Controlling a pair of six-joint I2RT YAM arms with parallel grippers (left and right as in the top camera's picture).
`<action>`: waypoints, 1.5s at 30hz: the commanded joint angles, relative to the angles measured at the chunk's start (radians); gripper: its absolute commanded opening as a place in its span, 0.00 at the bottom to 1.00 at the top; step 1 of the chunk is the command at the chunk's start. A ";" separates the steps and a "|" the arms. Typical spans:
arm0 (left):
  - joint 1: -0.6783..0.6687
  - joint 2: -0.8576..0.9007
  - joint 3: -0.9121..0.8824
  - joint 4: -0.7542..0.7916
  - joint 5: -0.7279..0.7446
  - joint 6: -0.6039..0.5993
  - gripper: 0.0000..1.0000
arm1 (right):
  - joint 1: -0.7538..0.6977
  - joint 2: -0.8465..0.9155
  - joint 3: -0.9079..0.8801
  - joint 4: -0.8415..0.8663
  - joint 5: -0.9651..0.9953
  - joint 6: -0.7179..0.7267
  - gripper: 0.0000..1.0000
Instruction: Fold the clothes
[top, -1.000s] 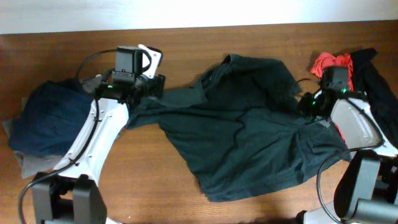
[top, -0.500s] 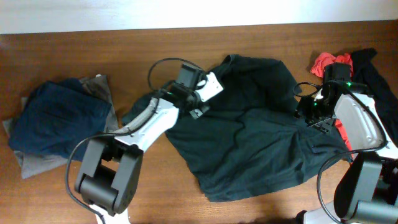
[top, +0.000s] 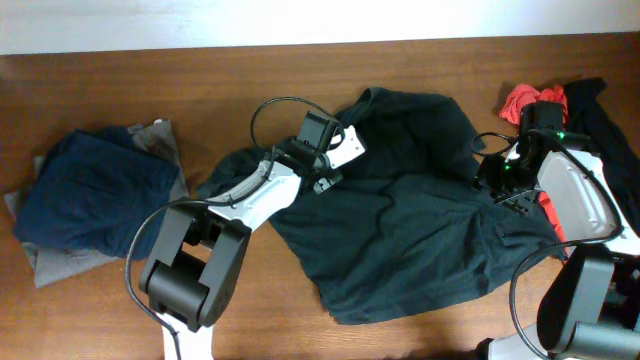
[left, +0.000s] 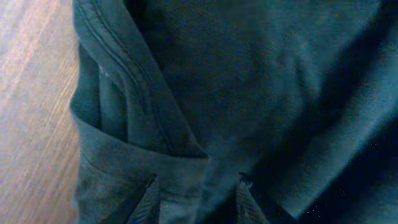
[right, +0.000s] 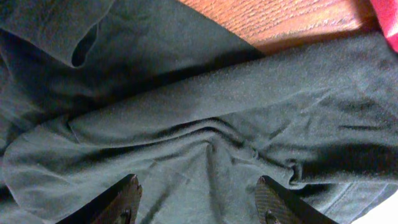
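1. We saw a wooden table (top: 120, 85) carrying all the clothes.
2. The green shirt (top: 400, 230) was the biggest piece. It lay spread and rumpled across the middle of the table, reaching from the left arm to the right arm, with its lower hem toward the front edge.
3. The navy piece (top: 90, 195) sat at the far left, folded into a rough block, close beside the green shirt.
4. The left arm (top: 250, 195) stretched from the front edge up to the green shirt's upper left part. The right arm (top: 575, 195) rose along the right side to the shirt's right edge.
5. The black garment (top: 600, 120) lay bunched at the far right corner, beside the right arm.
6. The shorts (top: 155, 135), grey, lay under the navy piece, showing only at its edges.
7. The red shirt (top: 528, 98) was crumpled at the back right, touching the black garment and partly hidden by the right arm.
8. The left gripper (left: 199, 199) was down on a folded, stitched edge of the green shirt. Its jaws stood apart with flat fabric between the tips, and we saw nothing pinched.
9. The right gripper (right: 199, 200) hung over creased green fabric near the shirt's right edge, jaws wide apart and holding nothing.
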 joint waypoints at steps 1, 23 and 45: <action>0.000 0.017 0.000 0.014 -0.025 0.013 0.37 | -0.002 -0.002 0.015 -0.001 -0.003 -0.007 0.64; 0.023 0.000 0.108 0.035 -0.313 -0.033 0.00 | -0.002 -0.002 0.015 -0.012 -0.002 -0.033 0.64; -0.004 -0.008 0.182 -0.289 0.058 -0.126 0.43 | -0.002 -0.002 0.015 -0.011 -0.002 -0.033 0.64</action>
